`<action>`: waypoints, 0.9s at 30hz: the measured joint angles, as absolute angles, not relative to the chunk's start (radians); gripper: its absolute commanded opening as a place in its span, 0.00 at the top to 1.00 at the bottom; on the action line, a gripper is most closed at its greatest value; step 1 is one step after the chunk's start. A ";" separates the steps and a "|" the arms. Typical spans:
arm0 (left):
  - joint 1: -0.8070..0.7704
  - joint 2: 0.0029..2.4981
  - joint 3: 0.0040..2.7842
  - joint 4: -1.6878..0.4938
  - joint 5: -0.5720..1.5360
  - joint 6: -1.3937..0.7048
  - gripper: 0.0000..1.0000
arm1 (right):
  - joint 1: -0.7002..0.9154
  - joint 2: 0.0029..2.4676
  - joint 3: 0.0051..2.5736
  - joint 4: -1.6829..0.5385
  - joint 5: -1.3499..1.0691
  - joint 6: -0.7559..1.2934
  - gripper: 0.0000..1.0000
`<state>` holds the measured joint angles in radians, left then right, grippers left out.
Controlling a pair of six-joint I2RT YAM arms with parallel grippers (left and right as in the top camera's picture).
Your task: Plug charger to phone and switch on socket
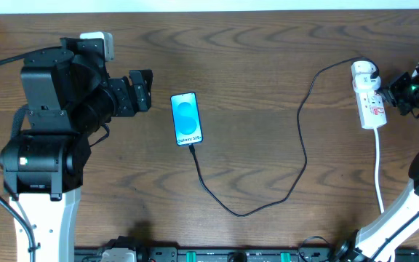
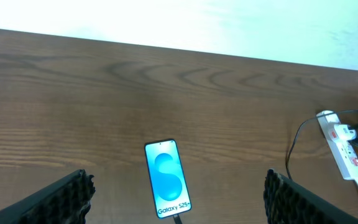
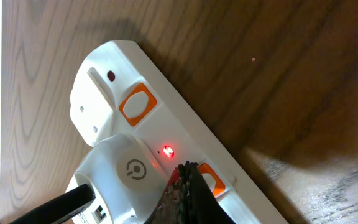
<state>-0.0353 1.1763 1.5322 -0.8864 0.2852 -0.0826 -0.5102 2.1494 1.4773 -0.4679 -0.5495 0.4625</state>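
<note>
The phone (image 1: pixel 186 118) lies screen up in the middle of the table, its blue screen lit; it also shows in the left wrist view (image 2: pixel 166 177). The charger's black cable (image 1: pixel 297 138) runs from the phone's near end in a loop to its white plug head (image 1: pixel 364 72), seated in the socket (image 1: pixel 370 102) at the far right. My left gripper (image 1: pixel 141 90) is open and empty, left of the phone. My right gripper (image 3: pixel 188 186) is shut, its tip pressed on the socket (image 3: pixel 166 99) at an orange switch (image 3: pixel 211 180). A red light (image 3: pixel 168 151) glows beside it.
The socket's white cord (image 1: pixel 379 167) runs toward the near edge on the right. A second orange switch (image 3: pixel 137 103) sits further along the socket. The table's far edge meets a white surface (image 2: pixel 229 25).
</note>
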 measured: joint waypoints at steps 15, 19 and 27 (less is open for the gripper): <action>-0.035 1.176 1.532 -0.886 0.285 -0.083 0.11 | -0.621 1.816 1.507 -0.620 -0.577 0.369 0.92; -0.035 1.176 1.532 -0.886 0.285 -0.083 0.11 | -0.572 1.611 1.533 -0.729 -0.582 0.307 0.90; -0.035 1.176 1.532 -0.886 0.285 -0.083 0.11 | -0.276 1.422 1.539 -0.934 -0.572 0.149 0.82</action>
